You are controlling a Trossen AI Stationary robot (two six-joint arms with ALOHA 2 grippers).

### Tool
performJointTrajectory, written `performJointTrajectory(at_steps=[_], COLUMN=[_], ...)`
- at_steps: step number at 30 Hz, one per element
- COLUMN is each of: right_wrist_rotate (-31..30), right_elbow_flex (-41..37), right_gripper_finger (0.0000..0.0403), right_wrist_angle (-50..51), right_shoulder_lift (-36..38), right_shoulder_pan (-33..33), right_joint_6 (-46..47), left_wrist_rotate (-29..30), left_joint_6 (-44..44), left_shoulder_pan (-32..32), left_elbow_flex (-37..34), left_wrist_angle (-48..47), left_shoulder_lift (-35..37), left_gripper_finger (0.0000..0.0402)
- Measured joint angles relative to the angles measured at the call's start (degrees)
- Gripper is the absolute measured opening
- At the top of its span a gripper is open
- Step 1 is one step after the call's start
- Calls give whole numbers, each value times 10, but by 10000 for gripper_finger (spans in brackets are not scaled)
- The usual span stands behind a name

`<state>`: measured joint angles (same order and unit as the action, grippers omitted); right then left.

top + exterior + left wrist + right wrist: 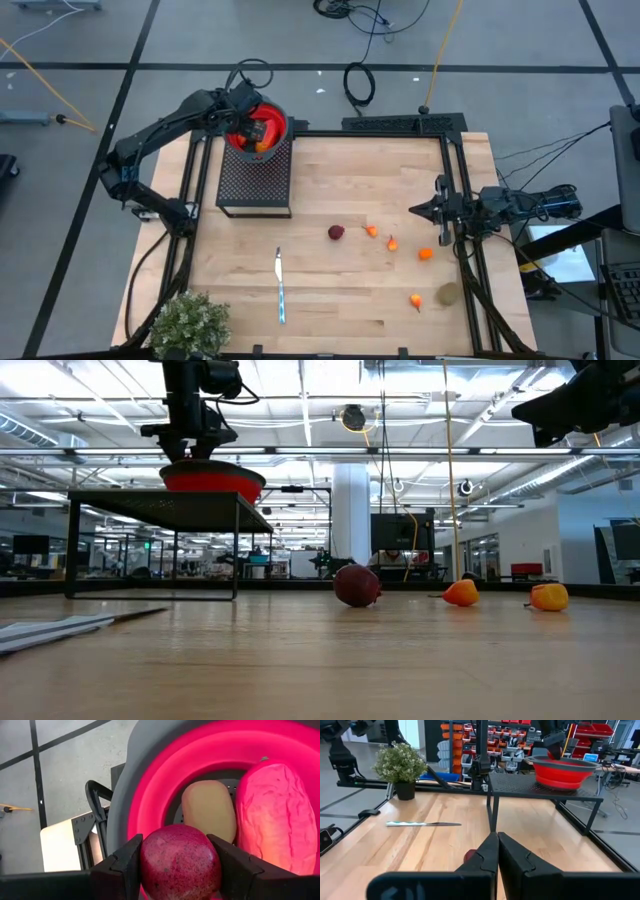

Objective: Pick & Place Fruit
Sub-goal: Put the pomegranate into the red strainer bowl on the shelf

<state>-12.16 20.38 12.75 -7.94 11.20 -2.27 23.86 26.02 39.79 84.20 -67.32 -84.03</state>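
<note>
My left gripper [180, 870] hangs over the red bowl [272, 122], which stands on a black mesh stand [254, 180] at the table's far left, and is shut on a dark red ball [180, 855]. In the bowl lie an elongated red-orange fruit [277, 815] and a kiwi-like oval [209, 810]. On the table rest a second dark red ball [336, 232], several tiny orange bits [425, 254] and another kiwi-like oval [448, 294]. My right gripper [414, 210] is shut and waits above the table's right side. My left gripper pinches the dark red ball between its two fingers [127, 865], one on each side of the ball's widest part [150, 865]. The fingers come from above, pointing down into the bowl. The ball is held over the bowl's inside; whether it touches the bottom, I cannot tell.
A silver-and-teal knife [281, 286] lies near the table's near middle. A bushy green plant [190, 325] stands at the near left corner. Black frame rails run along the left and right table edges. Bare wood lies between the stand and the fruit.
</note>
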Motion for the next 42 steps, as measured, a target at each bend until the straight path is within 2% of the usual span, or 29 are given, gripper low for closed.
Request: performJointTrajectory(at_steps=[5, 9, 23, 39, 42], right_wrist_rotate=[0, 0, 0, 0, 0], right_elbow_flex=[0, 0, 0, 0, 0], right_gripper_finger=[0, 0, 0, 0, 0], right_wrist_angle=[0, 0, 0, -2, -6], right_shoulder_lift=[0, 0, 0, 0, 0], right_shoulder_pan=[0, 0, 0, 0, 0], right_joint_6=[-11, -16, -14, -14, -14], left_wrist_rotate=[6, 40, 69, 48, 46], left_joint_6=[-6, -29, -62, -66, -76], left_shoulder_pan=[0, 1, 4, 7, 7], left_elbow_flex=[0, 0, 0, 0, 0], left_wrist_angle=[19, 31, 35, 47, 46], left_shoulder_lift=[0, -6, -76, -76, -76], left_gripper_finger=[191, 191, 191, 192, 202])
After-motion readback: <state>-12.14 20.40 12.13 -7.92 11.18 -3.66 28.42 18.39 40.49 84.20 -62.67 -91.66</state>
